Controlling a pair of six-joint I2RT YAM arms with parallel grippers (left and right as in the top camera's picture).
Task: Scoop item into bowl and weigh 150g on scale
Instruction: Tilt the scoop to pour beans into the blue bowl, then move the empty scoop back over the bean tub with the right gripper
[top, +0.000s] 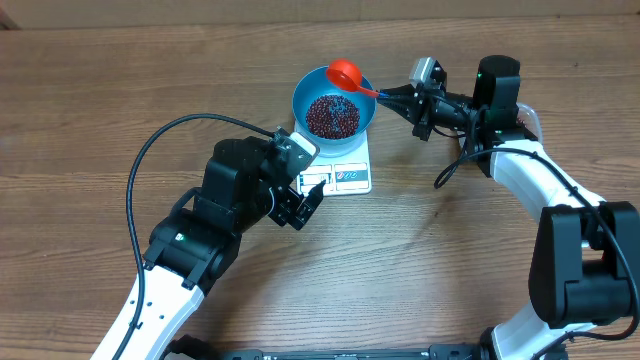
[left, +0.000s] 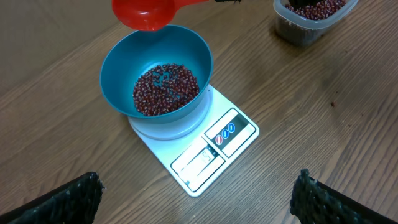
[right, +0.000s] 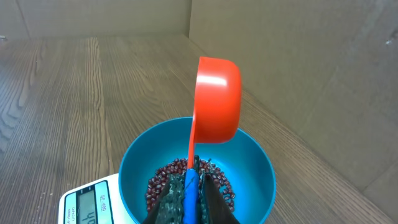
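The blue bowl stands on the white scale and holds a layer of dark red-brown beans. My right gripper is shut on the blue handle of a red scoop. The scoop hangs over the bowl's far rim. In the right wrist view the scoop is turned on its side above the beans, with its inside hidden. My left gripper is open near the scale's front edge, nothing between its fingers. Bowl and scale lie ahead of it.
A clear plastic tub holding more beans stands on the wooden table to the right of the scale, mostly covered by my right arm in the overhead view. A black cable loops over the table to the left of the left arm.
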